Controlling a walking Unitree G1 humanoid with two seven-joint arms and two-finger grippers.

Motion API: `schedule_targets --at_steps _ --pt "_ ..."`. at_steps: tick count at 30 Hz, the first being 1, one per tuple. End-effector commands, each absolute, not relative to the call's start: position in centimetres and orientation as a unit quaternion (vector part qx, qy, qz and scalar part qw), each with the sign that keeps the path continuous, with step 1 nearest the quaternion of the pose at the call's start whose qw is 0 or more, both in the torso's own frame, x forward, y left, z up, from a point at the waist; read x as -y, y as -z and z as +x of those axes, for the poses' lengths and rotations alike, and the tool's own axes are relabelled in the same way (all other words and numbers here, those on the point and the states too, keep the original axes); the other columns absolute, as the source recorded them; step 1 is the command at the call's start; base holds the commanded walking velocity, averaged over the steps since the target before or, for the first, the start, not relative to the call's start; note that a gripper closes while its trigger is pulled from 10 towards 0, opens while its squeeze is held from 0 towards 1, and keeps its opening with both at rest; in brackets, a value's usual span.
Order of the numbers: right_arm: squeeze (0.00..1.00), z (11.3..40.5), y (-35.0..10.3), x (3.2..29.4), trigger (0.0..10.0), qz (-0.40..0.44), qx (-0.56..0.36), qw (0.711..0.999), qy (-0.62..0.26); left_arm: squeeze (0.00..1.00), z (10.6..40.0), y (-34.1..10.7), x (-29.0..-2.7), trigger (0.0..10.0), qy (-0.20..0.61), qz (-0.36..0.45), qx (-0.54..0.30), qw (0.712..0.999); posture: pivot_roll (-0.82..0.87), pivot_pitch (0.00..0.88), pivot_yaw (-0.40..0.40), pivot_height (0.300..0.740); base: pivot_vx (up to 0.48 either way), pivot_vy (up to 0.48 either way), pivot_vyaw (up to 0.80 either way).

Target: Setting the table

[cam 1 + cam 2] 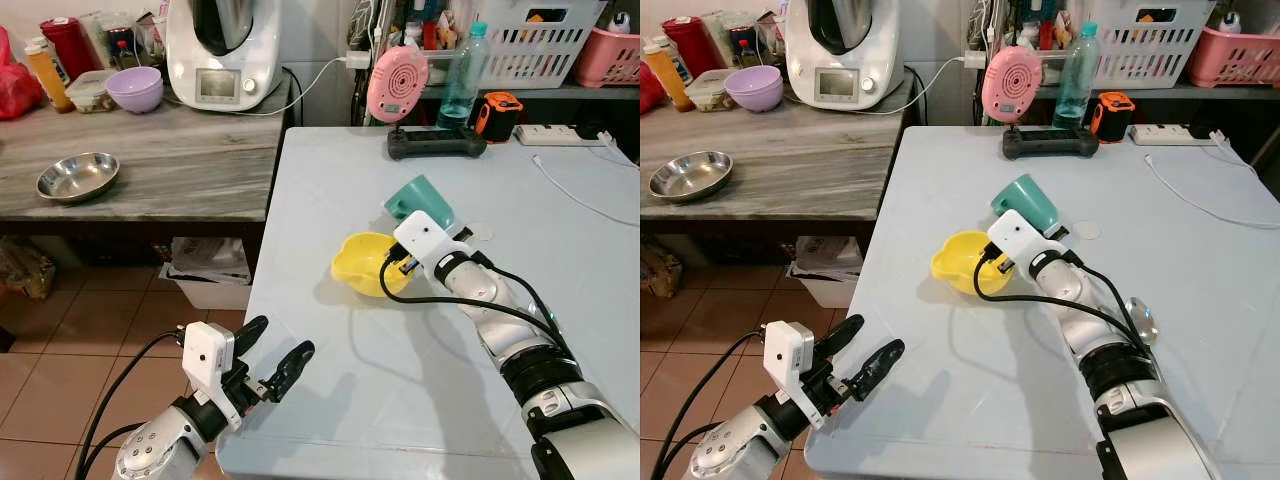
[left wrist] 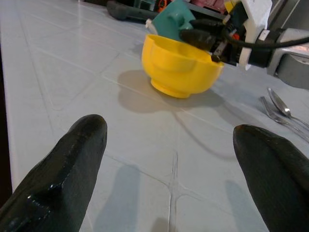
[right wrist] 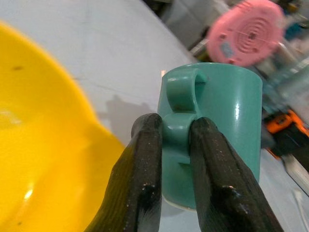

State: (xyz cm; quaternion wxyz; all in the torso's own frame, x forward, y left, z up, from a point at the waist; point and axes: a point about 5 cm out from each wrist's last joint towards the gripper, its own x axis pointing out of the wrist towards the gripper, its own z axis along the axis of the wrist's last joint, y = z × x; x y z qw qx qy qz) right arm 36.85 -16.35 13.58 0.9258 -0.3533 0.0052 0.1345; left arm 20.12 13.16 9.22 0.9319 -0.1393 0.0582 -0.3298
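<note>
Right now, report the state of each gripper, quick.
Left gripper: open, empty, at the near edge of the pale table.
Right gripper: shut on the handle of the teal ceramic mug, beside the yellow plastic bowl.

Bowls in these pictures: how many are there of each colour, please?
Yellow bowl: 1
Purple bowl: 1
Steel bowl: 1
Total: 3
</note>
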Motion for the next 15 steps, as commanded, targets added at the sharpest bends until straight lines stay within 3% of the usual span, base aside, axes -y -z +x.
schedule_targets --at_steps 1,8,15 --pt "0.00 36.9 -14.5 17.1 0.0 -0.343 0.013 0.933 -0.104 0.00 20.0 -9.1 -13.5 10.0 0.328 -0.132 -0.061 0.933 -0.08 0.043 0.053 0.740 0.000 0.000 0.00" --pt "0.00 35.5 -16.2 19.6 0.0 -0.276 0.081 0.958 0.002 0.00 20.5 -9.0 -13.6 10.0 0.330 -0.126 -0.059 0.934 -0.11 0.040 0.074 0.740 0.000 0.000 0.00" --pt "0.00 32.7 -15.8 19.0 0.0 -0.200 0.121 0.972 0.024 0.00 21.7 -9.4 -13.5 10.0 0.341 -0.112 -0.051 0.932 -0.15 0.032 0.118 0.740 0.000 0.000 0.00"
